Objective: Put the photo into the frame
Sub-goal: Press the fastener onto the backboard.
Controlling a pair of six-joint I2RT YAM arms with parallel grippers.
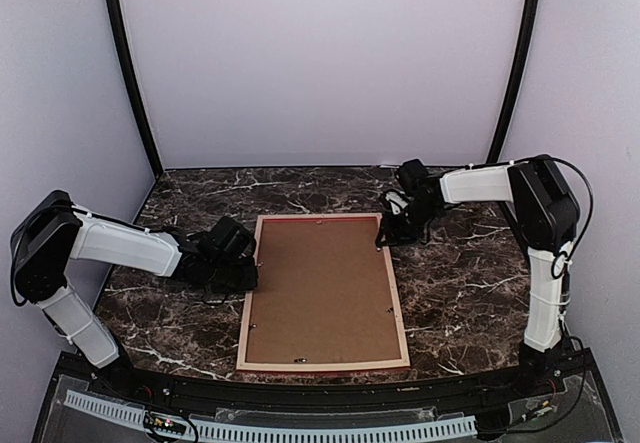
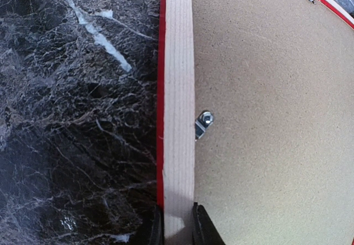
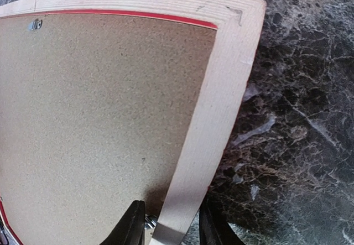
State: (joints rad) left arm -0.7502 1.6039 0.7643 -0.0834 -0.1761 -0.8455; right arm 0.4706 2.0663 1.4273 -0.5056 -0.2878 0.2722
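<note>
The frame lies face down in the middle of the table, pale wood back up, with red showing at its edges. A plain brown backing board fills it. The photo is not visible in any view. My left gripper is closed on the frame's left rail, one finger tight against each side. My right gripper straddles the right rail near the far right corner. Its jaws stand apart, with a gap between the inner finger and the rail.
Small metal retaining tabs sit along the board's edges. The dark marble table runs round the frame on all sides. White walls stand behind and at both sides.
</note>
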